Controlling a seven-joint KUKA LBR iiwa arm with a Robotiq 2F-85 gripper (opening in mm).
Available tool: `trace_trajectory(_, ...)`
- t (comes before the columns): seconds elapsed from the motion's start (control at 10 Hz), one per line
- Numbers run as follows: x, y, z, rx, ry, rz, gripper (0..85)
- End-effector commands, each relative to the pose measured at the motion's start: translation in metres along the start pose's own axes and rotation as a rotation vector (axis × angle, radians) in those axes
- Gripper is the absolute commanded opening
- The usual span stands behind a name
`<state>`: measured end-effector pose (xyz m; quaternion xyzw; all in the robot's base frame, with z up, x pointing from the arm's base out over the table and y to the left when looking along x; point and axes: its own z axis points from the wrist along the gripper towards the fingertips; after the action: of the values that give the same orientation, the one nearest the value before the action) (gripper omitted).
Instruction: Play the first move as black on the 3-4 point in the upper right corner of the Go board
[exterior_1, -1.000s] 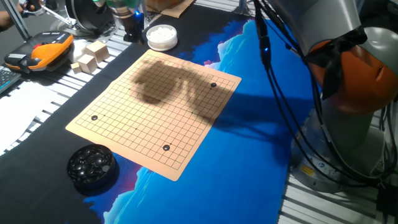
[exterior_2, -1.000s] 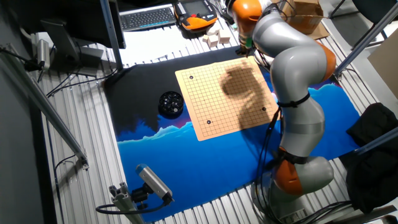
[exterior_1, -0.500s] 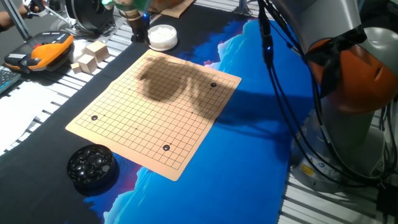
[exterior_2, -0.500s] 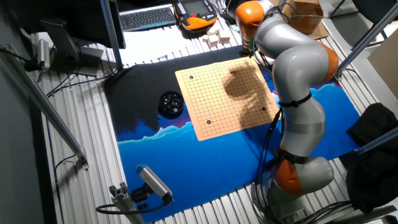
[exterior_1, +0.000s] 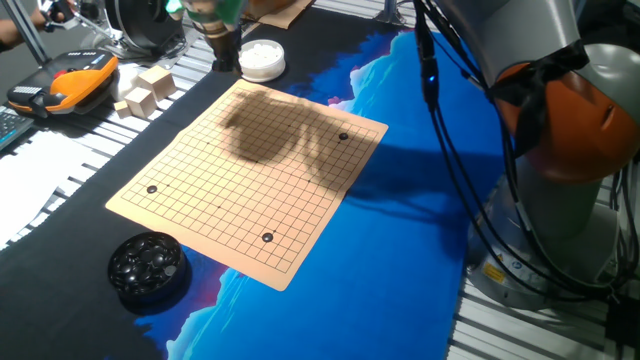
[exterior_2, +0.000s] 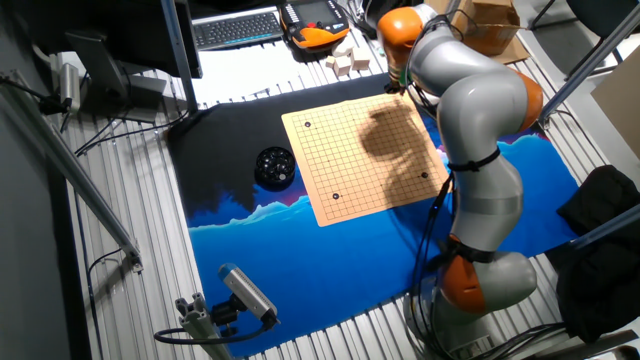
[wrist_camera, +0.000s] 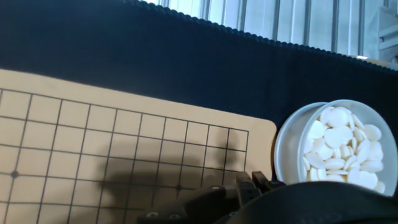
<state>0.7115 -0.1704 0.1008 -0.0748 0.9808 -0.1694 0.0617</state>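
The Go board (exterior_1: 250, 190) lies on the black and blue mat and also shows in the other fixed view (exterior_2: 360, 160). Three black stones sit on it (exterior_1: 344, 136), (exterior_1: 152, 189), (exterior_1: 267, 237). A bowl of black stones (exterior_1: 148, 268) stands off its near corner. My gripper (exterior_1: 226, 62) hangs over the board's far corner, beside the bowl of white stones (exterior_1: 262, 58). In the hand view the gripper (wrist_camera: 250, 182) has its fingers close together above the corner grid (wrist_camera: 124, 143), with the white bowl (wrist_camera: 339, 146) at right. No stone shows between the fingers.
Wooden blocks (exterior_1: 145, 90) and an orange-black device (exterior_1: 65, 85) lie left of the far corner. The robot's base (exterior_1: 570, 150) and hanging cables (exterior_1: 450, 150) stand at right. A keyboard (exterior_2: 238, 28) lies beyond the mat.
My gripper has shifted a little to the right along the board's far edge, closer to the white bowl. The stones and bowls have not moved.
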Motion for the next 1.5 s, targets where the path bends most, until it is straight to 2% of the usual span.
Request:
trace_trajectory(0.0,0.0005,0.0004,0.0042,0.000,-0.004,0.003,0.0)
trace_trajectory(0.2,0.0006,0.0006,0.0051,-0.005,0.001,0.009,0.0)
trace_trajectory(0.3,0.0006,0.0006,0.0051,-0.027,0.013,0.021,0.0)
trace_trajectory(0.5,0.0006,0.0006,0.0051,-0.052,0.056,0.067,0.0)
trace_trajectory(0.7,0.0006,0.0006,0.0051,-0.063,0.118,0.089,0.0)
trace_trajectory(0.8,0.0006,0.0006,0.0051,-0.056,0.139,0.088,0.0)
trace_trajectory(0.9,0.0006,0.0006,0.0051,-0.046,0.146,0.083,0.0)
trace_trajectory(1.0,0.0006,0.0006,0.0051,-0.035,0.134,0.082,0.0)
trace_trajectory(1.4,0.0006,0.0006,0.0051,-0.036,0.125,0.074,0.0)
